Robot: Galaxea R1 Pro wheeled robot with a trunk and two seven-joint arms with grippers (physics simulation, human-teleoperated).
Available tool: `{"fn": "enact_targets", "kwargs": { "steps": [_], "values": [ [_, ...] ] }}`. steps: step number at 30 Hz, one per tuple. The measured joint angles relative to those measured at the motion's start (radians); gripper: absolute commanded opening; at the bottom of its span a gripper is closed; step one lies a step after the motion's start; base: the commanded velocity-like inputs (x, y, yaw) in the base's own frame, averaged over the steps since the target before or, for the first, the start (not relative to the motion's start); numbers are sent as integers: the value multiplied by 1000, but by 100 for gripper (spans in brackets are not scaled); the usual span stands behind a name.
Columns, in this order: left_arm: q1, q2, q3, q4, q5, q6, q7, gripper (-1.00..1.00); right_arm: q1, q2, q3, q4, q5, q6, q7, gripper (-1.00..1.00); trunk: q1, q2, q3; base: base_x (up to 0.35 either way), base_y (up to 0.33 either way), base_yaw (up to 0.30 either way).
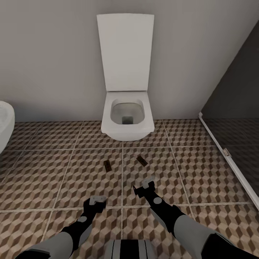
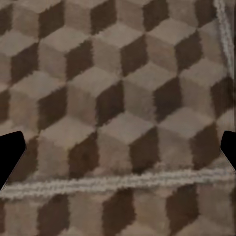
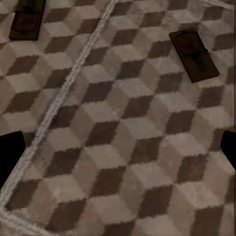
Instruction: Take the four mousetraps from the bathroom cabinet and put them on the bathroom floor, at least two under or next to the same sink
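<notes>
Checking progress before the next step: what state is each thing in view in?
Left mousetrap: flat on the floor, free.
Right mousetrap: flat on the floor, free.
Toilet: lid up, bowl open.
Left end effector: open, empty.
Right end effector: open, empty.

Two mousetraps lie flat on the bathroom floor [image 1: 54,172], which is tiled in a brown, beige and white cube pattern. The left mousetrap [image 1: 107,165] and the right mousetrap [image 1: 141,160] are small dark-brown boards, set apart on either side of a grout line.
</notes>
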Motion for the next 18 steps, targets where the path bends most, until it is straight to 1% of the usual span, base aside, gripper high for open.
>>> {"fn": "enact_targets", "kwargs": {
  "steps": [18],
  "values": [
    [0,0,0,21,0,-1,0,100,0,0,0,0,1,0,0,100,-8,4,70,0,0,0]
  ]
}}
